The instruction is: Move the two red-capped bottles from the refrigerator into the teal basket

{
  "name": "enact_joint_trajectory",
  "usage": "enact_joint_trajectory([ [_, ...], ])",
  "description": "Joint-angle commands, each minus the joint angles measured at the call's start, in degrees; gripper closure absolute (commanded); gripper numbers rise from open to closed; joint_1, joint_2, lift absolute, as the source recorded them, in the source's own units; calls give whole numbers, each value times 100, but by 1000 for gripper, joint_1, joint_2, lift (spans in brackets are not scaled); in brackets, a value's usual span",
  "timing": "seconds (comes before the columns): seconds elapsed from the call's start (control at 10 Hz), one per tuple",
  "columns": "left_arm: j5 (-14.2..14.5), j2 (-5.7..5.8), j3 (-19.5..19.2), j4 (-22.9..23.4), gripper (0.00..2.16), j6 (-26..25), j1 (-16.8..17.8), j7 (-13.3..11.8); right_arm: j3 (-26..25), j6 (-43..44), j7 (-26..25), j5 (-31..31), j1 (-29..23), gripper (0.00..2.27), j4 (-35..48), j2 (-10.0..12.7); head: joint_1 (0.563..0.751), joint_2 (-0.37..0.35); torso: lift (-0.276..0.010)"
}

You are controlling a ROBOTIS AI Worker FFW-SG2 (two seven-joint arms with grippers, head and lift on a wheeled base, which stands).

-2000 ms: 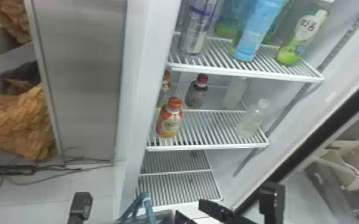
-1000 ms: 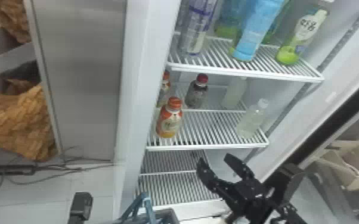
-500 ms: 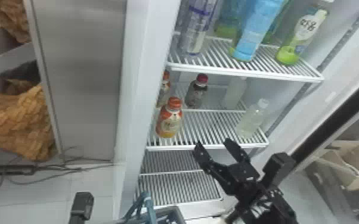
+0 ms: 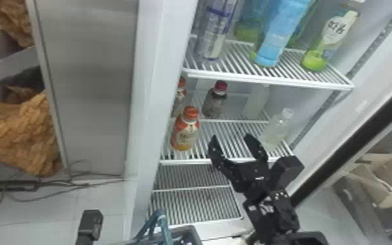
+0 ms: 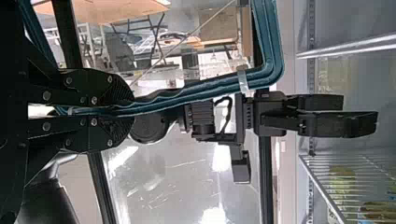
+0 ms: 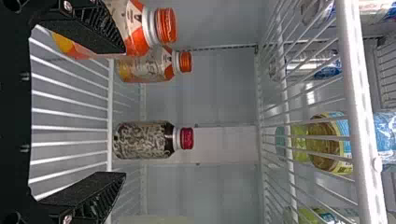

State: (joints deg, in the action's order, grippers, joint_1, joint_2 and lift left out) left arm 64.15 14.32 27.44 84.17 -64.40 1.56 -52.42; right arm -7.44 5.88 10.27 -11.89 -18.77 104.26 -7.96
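Note:
On the middle shelf in the head view, an orange bottle with an orange-red cap (image 4: 185, 135) stands front left, a similar bottle (image 4: 179, 96) behind it, and a dark bottle with a deep red cap (image 4: 215, 101) farther back. My right gripper (image 4: 232, 138) is open at the shelf's front edge, right of the front orange bottle. From the right wrist view, that gripper (image 6: 125, 111) faces the dark bottle (image 6: 144, 140). My left gripper (image 4: 89, 224) is at the bottom left; in the left wrist view it (image 5: 130, 111) is shut on the teal basket's handle (image 5: 205, 91). The basket (image 4: 185, 233) is low before the refrigerator.
A clear bottle (image 4: 276, 128) stands close by the right gripper's right finger, with a pale one (image 4: 257, 101) behind. The upper shelf's front edge (image 4: 270, 79) overhangs, carrying several tall bottles. The refrigerator's left wall (image 4: 159, 81) runs close beside the orange bottles.
The right gripper has risen from the bottom edge, fingers spread, to the middle shelf's front. The basket handle has shifted slightly in the head view. The bottles have stayed put.

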Motion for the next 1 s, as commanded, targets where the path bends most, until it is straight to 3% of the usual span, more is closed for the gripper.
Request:
enact_joint_trajectory([
  [0.0,17,0,9,0,1084,0,13,4,24,171,-122,126,274,71,-350,-4,695,-350,-228],
  [0.4,109,9,66,0,1084,0,27,21,24,284,-139,423,1104,30,-1391,-57,695,-350,-228],
  [0.9,166,18,89,0,1084,0,13,30,24,284,-139,606,1779,28,-2052,-118,695,-350,-228],
])
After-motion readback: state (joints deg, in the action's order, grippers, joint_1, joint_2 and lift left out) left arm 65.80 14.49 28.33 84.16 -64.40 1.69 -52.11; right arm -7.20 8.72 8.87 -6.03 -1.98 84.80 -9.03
